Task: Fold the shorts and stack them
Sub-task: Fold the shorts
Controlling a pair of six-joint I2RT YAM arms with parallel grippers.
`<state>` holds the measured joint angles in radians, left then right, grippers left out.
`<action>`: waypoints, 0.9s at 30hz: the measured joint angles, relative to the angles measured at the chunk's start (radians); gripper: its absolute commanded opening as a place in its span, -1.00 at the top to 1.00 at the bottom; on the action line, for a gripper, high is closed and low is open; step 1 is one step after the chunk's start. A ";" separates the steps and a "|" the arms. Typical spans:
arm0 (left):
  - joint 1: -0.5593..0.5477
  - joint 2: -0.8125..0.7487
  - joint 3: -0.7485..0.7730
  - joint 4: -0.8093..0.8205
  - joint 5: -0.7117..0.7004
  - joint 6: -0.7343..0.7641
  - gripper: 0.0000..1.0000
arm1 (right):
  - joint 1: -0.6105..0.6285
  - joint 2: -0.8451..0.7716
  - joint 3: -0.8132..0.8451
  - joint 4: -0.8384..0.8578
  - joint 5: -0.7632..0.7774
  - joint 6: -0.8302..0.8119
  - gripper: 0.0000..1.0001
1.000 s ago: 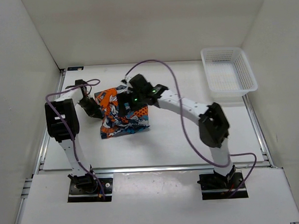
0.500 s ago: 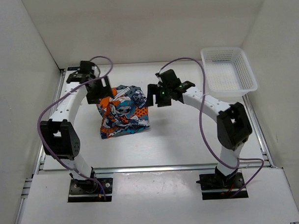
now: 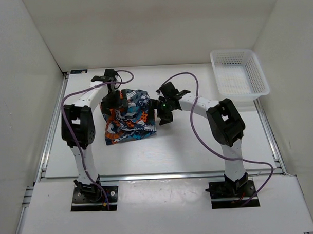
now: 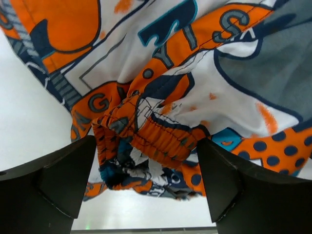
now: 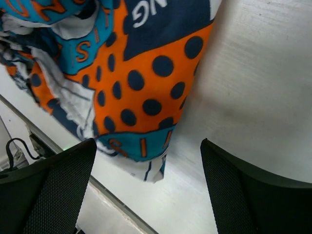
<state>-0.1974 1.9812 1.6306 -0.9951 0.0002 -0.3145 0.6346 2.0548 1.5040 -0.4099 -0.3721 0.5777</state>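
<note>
The shorts [image 3: 131,120], printed in orange, turquoise, white and dark blue, lie in a folded, rumpled heap left of the table's middle. My left gripper [image 3: 117,101] stands open low over their far left part. In the left wrist view a bunched orange waistband [image 4: 161,139] of the shorts [image 4: 195,73] lies between the wide-apart fingers [image 4: 58,180]. My right gripper [image 3: 163,114] is open at the shorts' right edge. In the right wrist view a dotted orange and turquoise corner of the shorts [image 5: 141,97] reaches between its fingers [image 5: 243,195] over bare table.
A white mesh basket [image 3: 239,73] stands at the far right corner. White walls enclose the table on three sides. Purple cables loop above both arms. A metal rail [image 3: 158,175] runs along the near edge.
The left gripper was shut at the shorts' left edge and has opened. The left arm rose and moved toward the back, and the right arm came down to the shorts' right edge. The cloth's far part now lies more spread.
</note>
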 measured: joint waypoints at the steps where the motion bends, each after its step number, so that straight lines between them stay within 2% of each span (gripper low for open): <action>1: 0.000 0.014 0.006 0.000 0.000 0.000 -0.64 | 0.000 0.013 0.000 0.005 -0.004 0.001 -0.77; 3: -0.001 0.040 0.029 -0.004 0.002 -0.003 -0.17 | 0.000 0.042 0.001 0.020 -0.014 0.008 -0.63; 4: -0.001 0.045 0.040 -0.003 0.003 -0.004 0.43 | 0.000 0.057 0.001 0.028 -0.027 0.017 -0.56; 5: -0.001 0.048 0.050 -0.003 0.005 -0.007 0.66 | 0.000 0.064 0.002 0.040 -0.047 0.024 -0.47; 6: -0.001 0.048 0.061 -0.006 0.007 -0.008 0.79 | 0.000 0.067 0.002 0.056 -0.051 0.029 -0.24; 8: -0.001 0.049 0.097 -0.017 0.008 -0.006 0.79 | -0.001 0.076 0.002 0.090 -0.070 0.043 0.07; 9: -0.001 0.049 0.116 -0.020 0.008 -0.006 0.79 | 0.000 0.080 0.002 0.105 -0.080 0.051 0.55; 10: -0.001 0.049 0.134 -0.024 0.009 -0.006 0.79 | 0.000 0.083 0.002 0.115 -0.085 0.055 0.74; 12: -0.001 0.048 0.160 -0.028 0.013 -0.008 0.79 | 0.000 0.084 0.002 0.128 -0.087 0.070 1.00; 18: -0.001 0.019 0.179 -0.054 0.042 -0.008 0.79 | 0.001 0.008 -0.057 0.131 -0.019 0.065 1.00; 23: -0.001 -0.066 0.171 -0.073 0.103 -0.019 0.79 | 0.001 -0.173 -0.180 0.089 0.069 0.026 1.00; 27: -0.004 -0.170 0.103 -0.072 0.178 -0.037 0.79 | 0.001 -0.313 -0.294 0.061 0.127 -0.004 1.00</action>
<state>-0.2016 1.8111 1.7336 -1.0676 0.1780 -0.3515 0.6357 1.7416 1.2098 -0.3489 -0.2447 0.5739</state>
